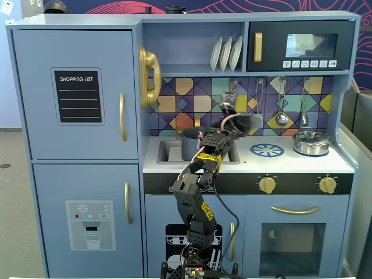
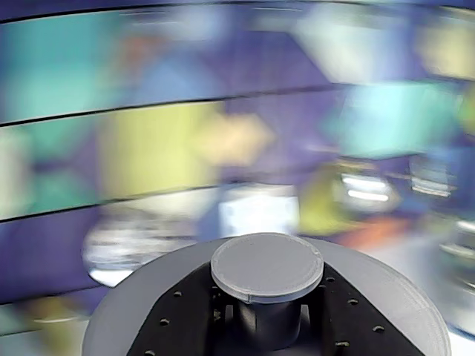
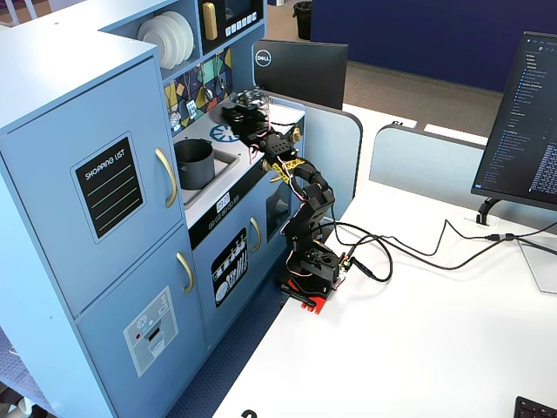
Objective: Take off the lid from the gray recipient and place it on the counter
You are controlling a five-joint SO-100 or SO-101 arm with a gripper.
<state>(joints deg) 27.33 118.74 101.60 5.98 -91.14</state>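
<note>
The gray recipient (image 1: 190,145) stands uncovered in the sunken sink; it also shows in a fixed view (image 3: 193,163). My gripper (image 2: 267,322) is shut on the knob (image 2: 267,265) of the dark gray lid (image 2: 141,315). In a fixed view the gripper (image 1: 243,124) holds the lid (image 1: 253,123) in the air above the white counter (image 1: 244,164), to the right of the recipient and over the area left of the blue burner print (image 1: 267,150). The wrist view's background is blurred. In the other fixed view the gripper (image 3: 240,110) is over the counter (image 3: 207,131).
A shiny silver pot (image 1: 311,142) with its own lid stands at the counter's right end. Utensils (image 1: 282,116) hang on the tiled back wall. A shelf with plates (image 1: 225,53) and a microwave (image 1: 302,45) overhang the counter. The sink rim (image 1: 160,160) lies left.
</note>
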